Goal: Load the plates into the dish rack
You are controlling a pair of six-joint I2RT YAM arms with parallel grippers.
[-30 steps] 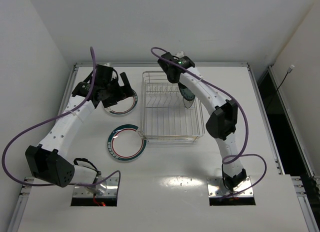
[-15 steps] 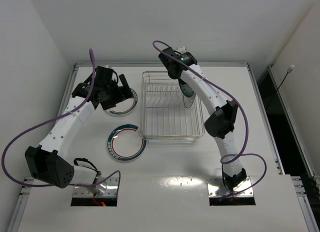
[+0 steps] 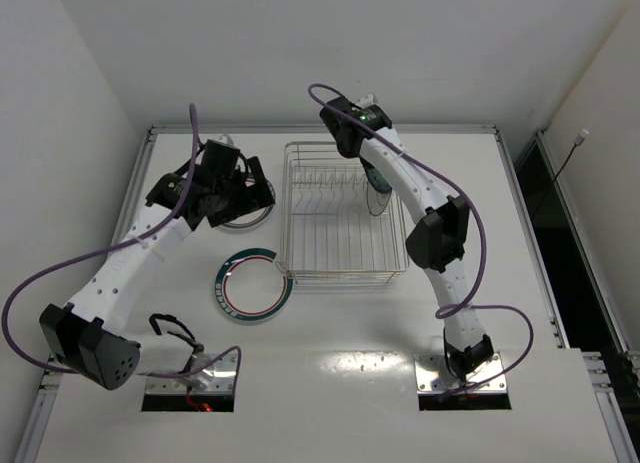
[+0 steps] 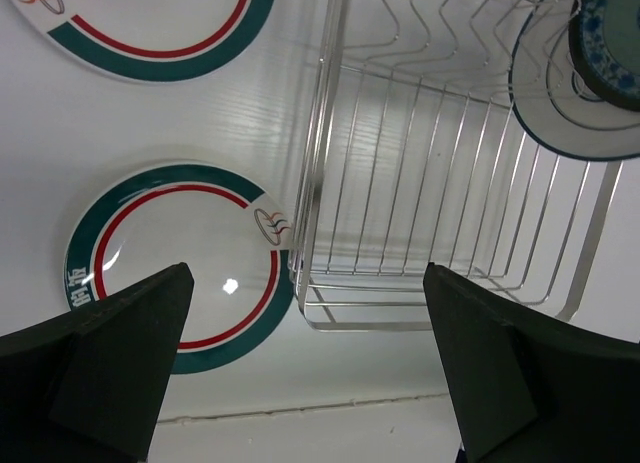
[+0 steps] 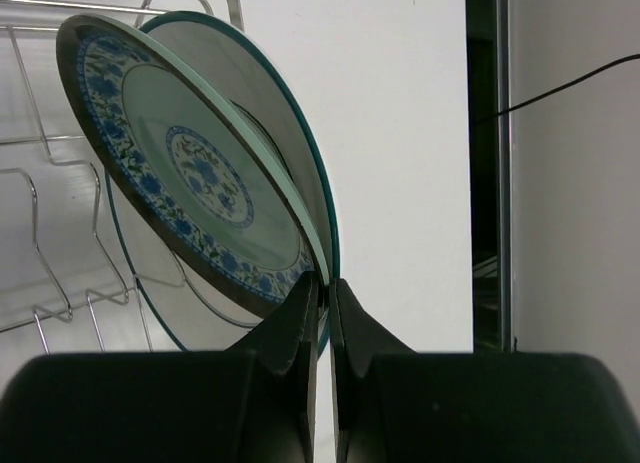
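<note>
The dish rack (image 3: 345, 276) stands mid-table. The teal patterned plate (image 5: 190, 173) stands on edge at the rack's right end, leaning on the white teal-rimmed plate (image 5: 250, 93) behind it. My right gripper (image 5: 326, 280) is shut on the patterned plate's rim, above the rack in the top view (image 3: 375, 178). One green-rimmed plate (image 3: 252, 285) lies flat at the rack's front left corner. A second green-rimmed plate (image 3: 255, 219) lies farther back, partly hidden under my left gripper (image 3: 240, 188). That gripper is open and empty, high above the table (image 4: 308, 283).
In the left wrist view the rack's left wall (image 4: 318, 163) touches or overlaps the near green-rimmed plate's (image 4: 175, 268) edge. Raised table edges run along the back and sides. Purple cables loop from both arms.
My left arm has shifted only a little, still over the far green-rimmed plate. My right wrist has drawn back a little, with the two plates still at the rack's right end.
</note>
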